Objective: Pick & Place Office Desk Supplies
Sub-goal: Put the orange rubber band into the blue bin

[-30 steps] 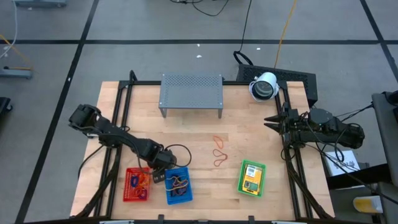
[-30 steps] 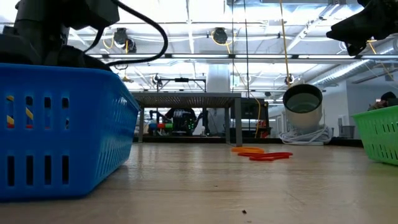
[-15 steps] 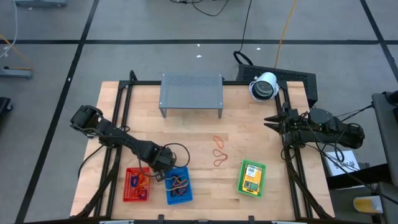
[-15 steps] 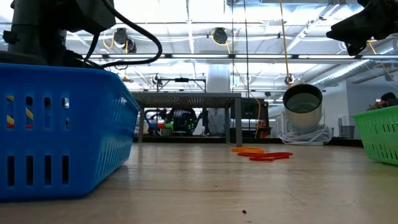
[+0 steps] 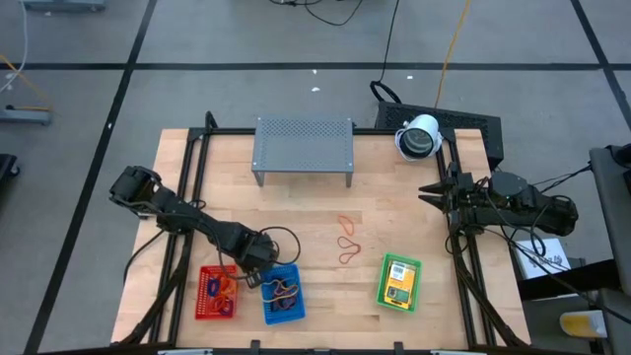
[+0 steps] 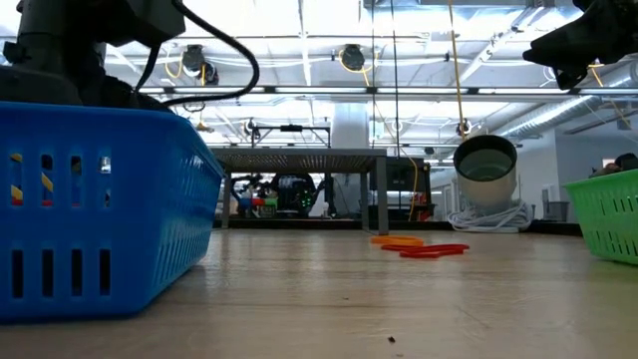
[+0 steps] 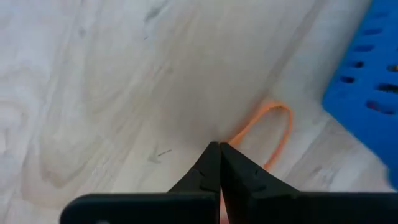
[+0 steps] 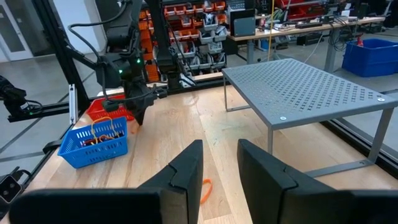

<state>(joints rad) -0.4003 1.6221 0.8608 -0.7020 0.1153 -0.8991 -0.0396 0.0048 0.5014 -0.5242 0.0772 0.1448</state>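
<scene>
Even overhead light seen from above, table (image 5: 306, 212) brightly lit with faint shadows, low view backlit by glaring ceiling lights, blue basket (image 6: 100, 209) blurred near the camera, left wrist view soft and shadowed, room behind rendered sharp

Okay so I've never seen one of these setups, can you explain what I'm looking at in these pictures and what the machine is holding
Two robot arms work at a wooden table. One picture looks down from above, one sits at table height, and two come from cameras on the arms' wrists. On the table are a grey shelf, red, blue and green baskets, and loose rubber bands. The left end effector is shut at an orange rubber band beside the blue basket; whether it grips the band is unclear. The right end effector waits open and empty at the table's right edge.
</scene>
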